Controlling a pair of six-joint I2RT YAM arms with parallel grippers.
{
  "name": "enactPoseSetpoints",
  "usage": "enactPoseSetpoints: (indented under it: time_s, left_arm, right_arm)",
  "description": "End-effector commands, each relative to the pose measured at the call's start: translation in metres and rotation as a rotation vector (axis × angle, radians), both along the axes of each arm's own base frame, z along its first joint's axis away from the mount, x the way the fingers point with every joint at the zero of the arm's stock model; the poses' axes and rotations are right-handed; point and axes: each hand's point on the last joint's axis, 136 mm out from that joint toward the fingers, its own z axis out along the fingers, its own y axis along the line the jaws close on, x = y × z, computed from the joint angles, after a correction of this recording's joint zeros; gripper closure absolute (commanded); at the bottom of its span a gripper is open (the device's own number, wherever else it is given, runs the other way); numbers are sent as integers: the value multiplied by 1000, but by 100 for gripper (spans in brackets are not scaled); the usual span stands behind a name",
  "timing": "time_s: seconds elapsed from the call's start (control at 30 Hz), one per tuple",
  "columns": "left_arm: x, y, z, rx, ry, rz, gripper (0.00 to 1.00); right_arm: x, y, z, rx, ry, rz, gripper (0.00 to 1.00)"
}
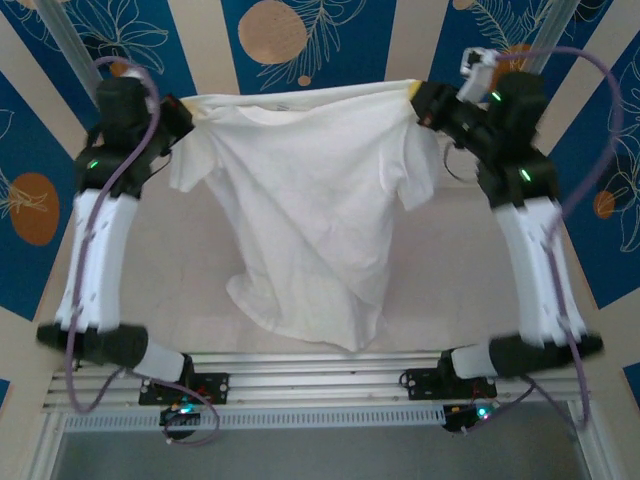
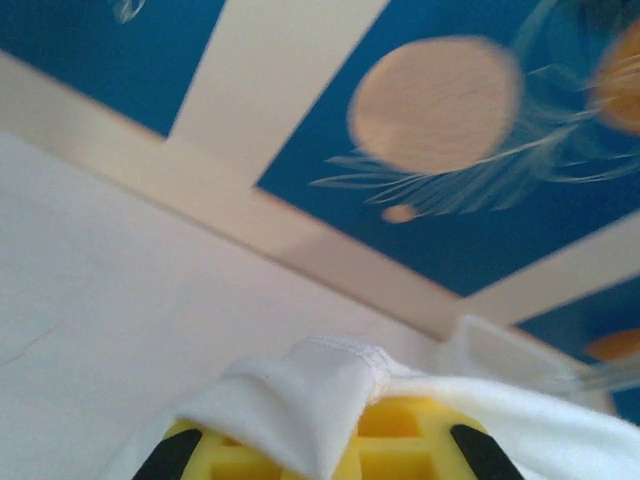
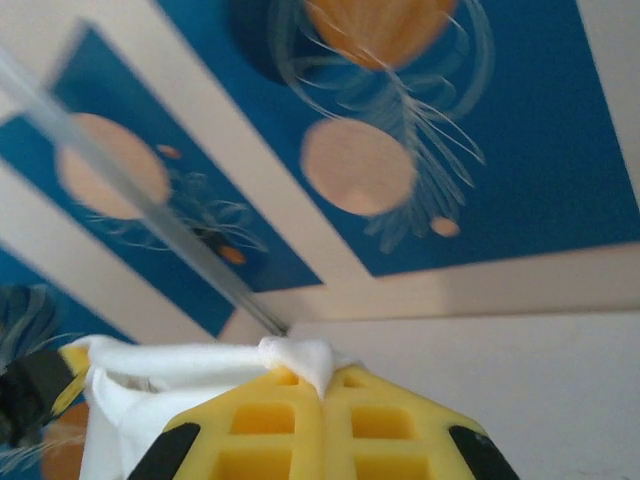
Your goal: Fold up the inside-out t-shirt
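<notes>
The white inside-out t-shirt [image 1: 305,210] hangs stretched between both arms above the table, its top edge taut and its lower part drooping to the table near the front. My left gripper [image 1: 188,115] is shut on the shirt's left top corner; in the left wrist view a hemmed fold of the shirt [image 2: 320,385] drapes over the yellow fingers [image 2: 400,440]. My right gripper [image 1: 420,100] is shut on the right top corner; in the right wrist view a tuft of the shirt [image 3: 300,358] sticks out between the closed yellow fingers [image 3: 380,430].
The pale table [image 1: 180,270] lies below the shirt. A blue wall with orange shapes [image 1: 270,35] stands behind. The arm bases and a metal rail [image 1: 320,375] line the near edge.
</notes>
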Motion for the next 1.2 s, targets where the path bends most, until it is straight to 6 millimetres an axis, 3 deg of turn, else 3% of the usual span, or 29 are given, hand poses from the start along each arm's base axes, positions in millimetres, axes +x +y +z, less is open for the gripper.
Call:
enactPoseSetpoints:
  time_s: [0.0,0.03,0.07,0.1,0.13,0.23,0.3,0.37,0.47,0.57,0.63,0.73,0.83,1.0,1.1,1.17]
  left_arm:
    - [50,28,-29,104,17,137,97]
    - [70,26,-43,126,31,126,83]
    - [90,22,-57,145,49,107,60]
    - [108,17,-65,158,54,76,44]
    - [122,12,-71,168,56,45,35]
    - [145,0,-62,183,10,-39,22]
    - [140,-12,-43,174,-47,-110,17]
    - [121,-29,-25,148,-97,-203,15]
    - [68,-58,-4,141,-196,-339,13]
    - [5,-81,-3,185,-290,-436,11]
    - [-35,-90,-11,211,-299,-495,9]
    - [-89,-99,-36,194,-246,-579,10]
    - [-133,-101,-70,169,-145,-655,12]
    - [-196,-124,-118,217,-31,-863,9]
    - [-232,-155,-145,276,-24,-1055,2]
    - [-252,-173,-165,336,-20,-1156,0]
  right_arm:
    - [85,12,-67,16,151,61,100]
    - [107,17,-80,18,167,77,99]
    - [132,21,-93,32,180,87,84]
    - [155,28,-101,41,185,115,64]
    - [166,30,-103,37,192,120,55]
    - [189,25,-102,-7,172,93,28]
    - [185,20,-101,32,188,121,25]
    - [171,20,-107,61,277,171,25]
    - [132,34,-117,-29,318,215,26]
    - [80,41,-125,-72,306,218,25]
    - [41,40,-135,-58,349,237,25]
    - [-23,41,-166,-60,446,238,25]
    - [-89,47,-210,-61,562,213,25]
    - [-190,42,-316,-57,963,23,25]
    - [-233,45,-368,-78,1153,-46,26]
    - [-252,50,-391,-113,1237,-52,28]
